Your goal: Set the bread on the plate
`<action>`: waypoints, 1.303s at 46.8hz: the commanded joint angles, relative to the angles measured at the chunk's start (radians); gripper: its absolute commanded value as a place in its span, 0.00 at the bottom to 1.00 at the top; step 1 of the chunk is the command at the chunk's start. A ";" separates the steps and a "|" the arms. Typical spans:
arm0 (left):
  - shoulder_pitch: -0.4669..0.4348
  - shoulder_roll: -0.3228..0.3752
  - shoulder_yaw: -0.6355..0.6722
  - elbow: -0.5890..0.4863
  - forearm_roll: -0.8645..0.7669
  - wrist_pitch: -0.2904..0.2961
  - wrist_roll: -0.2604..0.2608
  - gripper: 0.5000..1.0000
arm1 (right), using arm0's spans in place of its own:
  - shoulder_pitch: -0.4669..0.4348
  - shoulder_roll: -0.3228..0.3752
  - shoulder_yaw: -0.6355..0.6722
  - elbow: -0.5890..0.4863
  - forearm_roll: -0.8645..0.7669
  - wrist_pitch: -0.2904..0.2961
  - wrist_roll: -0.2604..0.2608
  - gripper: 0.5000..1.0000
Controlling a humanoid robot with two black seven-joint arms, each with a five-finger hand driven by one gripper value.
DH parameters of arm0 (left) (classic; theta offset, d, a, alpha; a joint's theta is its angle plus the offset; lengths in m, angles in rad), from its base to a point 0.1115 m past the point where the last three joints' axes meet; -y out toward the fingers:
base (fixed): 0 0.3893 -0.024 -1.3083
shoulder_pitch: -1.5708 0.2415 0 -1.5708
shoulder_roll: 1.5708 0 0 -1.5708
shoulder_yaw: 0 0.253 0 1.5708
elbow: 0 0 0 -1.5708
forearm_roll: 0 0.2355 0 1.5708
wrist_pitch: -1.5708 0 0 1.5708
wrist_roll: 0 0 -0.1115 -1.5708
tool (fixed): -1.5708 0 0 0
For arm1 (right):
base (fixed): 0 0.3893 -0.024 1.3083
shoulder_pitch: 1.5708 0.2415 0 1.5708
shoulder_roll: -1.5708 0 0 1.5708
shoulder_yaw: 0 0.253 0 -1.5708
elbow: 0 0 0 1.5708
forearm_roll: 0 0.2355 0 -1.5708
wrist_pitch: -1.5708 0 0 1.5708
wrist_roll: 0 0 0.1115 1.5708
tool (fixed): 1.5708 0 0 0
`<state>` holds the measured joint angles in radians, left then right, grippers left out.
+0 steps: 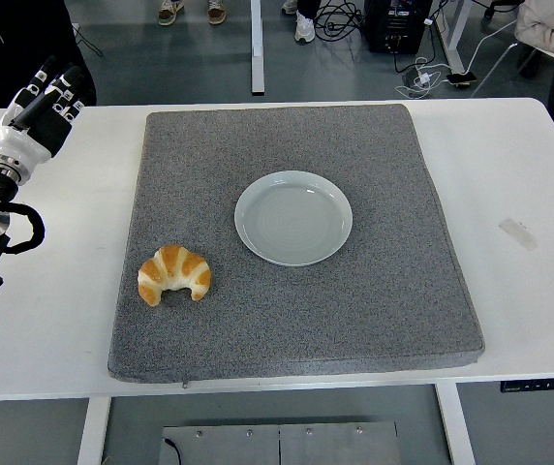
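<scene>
The golden-brown, crescent-shaped bread roll (173, 274) lies on the grey speckled foam mat (374, 300), to the near left of the round, pale grey-blue ceramic plate (293, 218), near it but not touching. The plate is seen to hold nothing, so placement is judged not yet begun.

The left hand (37, 108) is raised over the white table (519, 165), well to the far left of the plate and off the mat. Its fingers (64, 92) are loosely extended and nothing is gripped. The right hand is not in view.

Risks expected:
- The curved, soft roll may be crushed or rolled aside if it is pinched at one tip.
- The plate may be pushed across the mat if the roll is lowered onto its raised rim.
- The roll may be released short of the plate.
</scene>
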<state>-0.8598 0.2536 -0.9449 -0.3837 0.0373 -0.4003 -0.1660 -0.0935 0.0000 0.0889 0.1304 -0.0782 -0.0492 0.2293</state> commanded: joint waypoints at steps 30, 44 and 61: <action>-0.010 0.019 0.047 0.003 0.016 -0.008 -0.084 0.96 | 0.000 0.000 0.000 0.000 0.000 0.000 -0.001 1.00; -0.018 0.042 0.189 0.003 0.006 -0.012 -0.093 0.96 | 0.000 0.000 0.000 0.000 0.000 0.000 0.001 1.00; -0.042 0.110 0.250 -0.032 0.102 -0.011 -0.107 0.95 | 0.000 0.000 0.000 0.000 0.000 0.000 0.001 1.00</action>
<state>-0.9019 0.3478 -0.7025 -0.3986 0.1092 -0.4139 -0.2750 -0.0935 0.0000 0.0890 0.1304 -0.0782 -0.0495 0.2293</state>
